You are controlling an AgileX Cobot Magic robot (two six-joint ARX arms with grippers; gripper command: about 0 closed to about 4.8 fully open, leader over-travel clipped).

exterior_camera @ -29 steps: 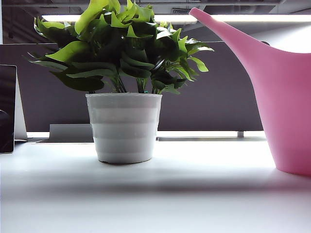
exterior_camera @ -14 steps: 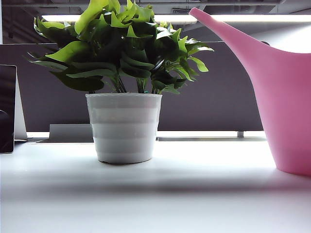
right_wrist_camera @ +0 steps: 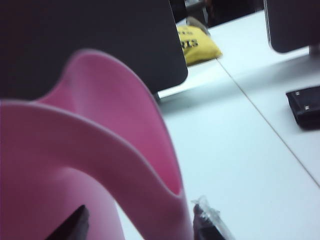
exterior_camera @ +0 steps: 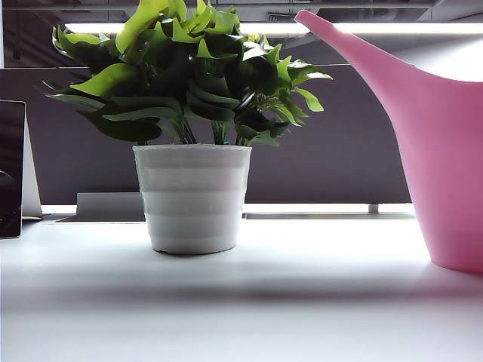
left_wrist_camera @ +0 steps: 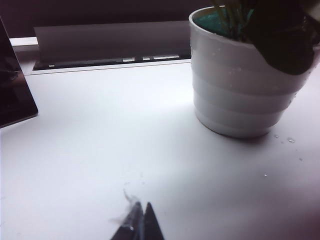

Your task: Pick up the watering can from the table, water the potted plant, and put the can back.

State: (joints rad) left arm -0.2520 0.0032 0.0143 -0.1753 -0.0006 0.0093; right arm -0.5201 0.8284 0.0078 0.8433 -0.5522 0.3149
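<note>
Wrists only — left gripper (left_wrist_camera: 140, 223) closed by pot (left_wrist_camera: 235, 95), right gripper (right_wrist_camera: 140, 227) straddling can (right_wrist_camera: 100, 150).

pink watering can (exterior_camera: 445, 166); green-leaved potted plant (exterior_camera: 192, 128), white ribbed pot; white table (exterior_camera: 241, 302).

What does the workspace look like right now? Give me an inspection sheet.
Surface: white table, droplets beside the plant.
Job's things: plant upright; can standing on the table at right, spout toward the leaves.
Clutter: yellow bag, black device, dark screen.
Grippers: left pincer shut, low over bare table; right pincer straddles the can's handle, grip unclear.
Cables: nothing seen.
Surroundings: grey partition, ceiling lights.
</note>
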